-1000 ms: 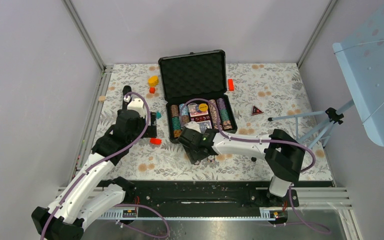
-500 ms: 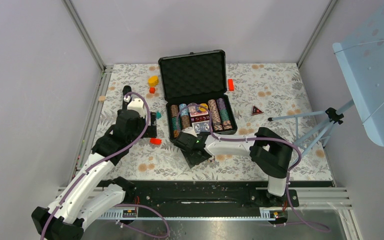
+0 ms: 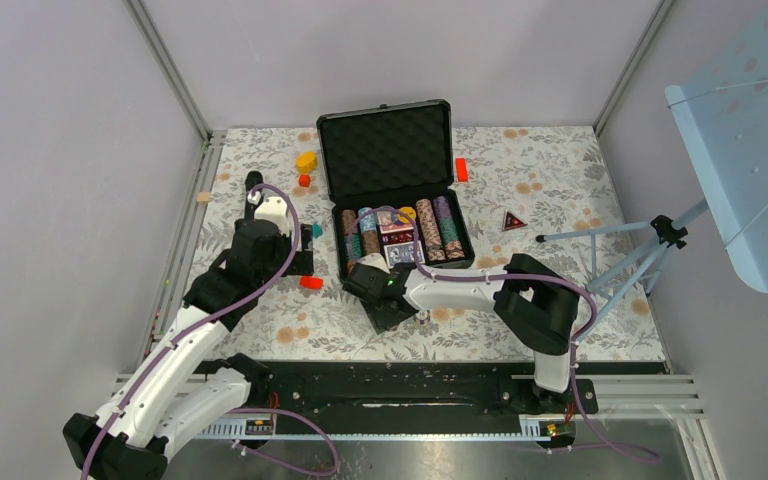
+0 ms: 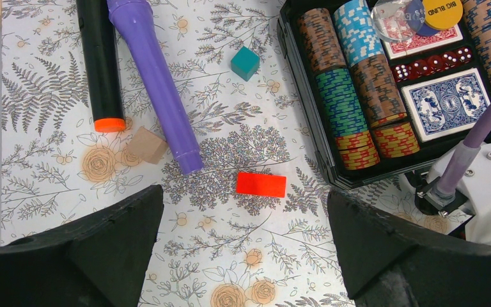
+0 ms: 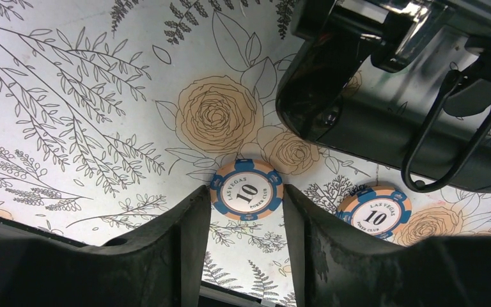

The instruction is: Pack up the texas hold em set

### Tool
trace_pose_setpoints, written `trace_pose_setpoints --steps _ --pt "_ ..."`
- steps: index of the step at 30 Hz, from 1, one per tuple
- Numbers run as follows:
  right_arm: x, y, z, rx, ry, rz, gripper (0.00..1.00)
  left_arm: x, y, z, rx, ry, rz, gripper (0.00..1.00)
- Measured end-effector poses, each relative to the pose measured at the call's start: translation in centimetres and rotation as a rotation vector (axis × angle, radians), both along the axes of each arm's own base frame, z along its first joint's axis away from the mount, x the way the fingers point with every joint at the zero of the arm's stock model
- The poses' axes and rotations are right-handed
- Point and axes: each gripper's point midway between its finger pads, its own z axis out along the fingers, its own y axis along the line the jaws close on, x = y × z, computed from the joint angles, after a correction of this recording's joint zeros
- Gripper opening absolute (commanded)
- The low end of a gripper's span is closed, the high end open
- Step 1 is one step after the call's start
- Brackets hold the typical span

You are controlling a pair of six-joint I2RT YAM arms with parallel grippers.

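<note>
The black case [image 3: 385, 150] lies open at the table's middle, its foam lid leaning back. Its tray holds rows of striped chips [image 4: 342, 102], a card deck [image 4: 444, 102] and red dice [image 4: 425, 64]. Two loose "10" chips lie on the table in front of the case's handle side [image 5: 383, 128]. My right gripper [image 5: 247, 192] is low over the table with its fingertips against both sides of one loose chip [image 5: 246, 190]. The other chip [image 5: 375, 214] lies just to the right of it. My left gripper [image 4: 244, 211] is open and empty, left of the case.
A purple cylinder [image 4: 153, 77], a black marker [image 4: 99, 64], a teal block [image 4: 245, 62], a tan block [image 4: 146, 144] and a red block [image 4: 261, 184] lie left of the case. Yellow [image 3: 306, 159] and red [image 3: 461, 169] blocks sit near the lid. A tripod [image 3: 620, 250] stands at the right.
My right gripper has lowered in front of the case and come to rest around the loose chip. The left arm has not moved.
</note>
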Motion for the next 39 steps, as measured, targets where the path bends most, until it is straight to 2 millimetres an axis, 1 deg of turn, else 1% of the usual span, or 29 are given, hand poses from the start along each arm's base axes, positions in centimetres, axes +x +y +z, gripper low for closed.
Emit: trace_pose_setpoints --steps 6,14,16,18,24,27,32,39 --pt "0.0 0.1 0.0 -0.001 -0.001 0.002 0.46 0.0 0.0 0.0 0.000 0.000 0.000 0.99" --pt "0.1 0.0 0.1 -0.004 -0.014 0.003 0.45 0.0 0.0 0.0 -0.001 0.001 -0.002 0.99" --pt "0.3 -0.3 0.4 -0.012 -0.028 0.000 0.45 0.0 0.0 0.0 -0.001 0.001 -0.002 0.99" --pt "0.6 -0.4 1.1 -0.007 -0.046 0.000 0.46 0.0 0.0 0.0 -0.001 0.001 -0.002 0.99" --pt "1.5 -1.0 4.3 0.028 -0.109 -0.015 0.46 0.0 0.0 0.0 -0.001 0.001 -0.002 0.99" --pt "2.2 -1.8 5.2 0.044 -0.128 -0.039 0.47 0.0 0.0 0.0 -0.001 0.001 -0.002 0.99" --pt "2.2 -3.1 4.4 0.014 -0.116 -0.050 0.55 0.0 0.0 0.0 -0.001 0.001 -0.002 0.99" --pt "2.2 -2.9 3.1 -0.005 -0.101 -0.019 0.60 0.0 0.0 0.0 -0.002 0.000 -0.002 0.99"
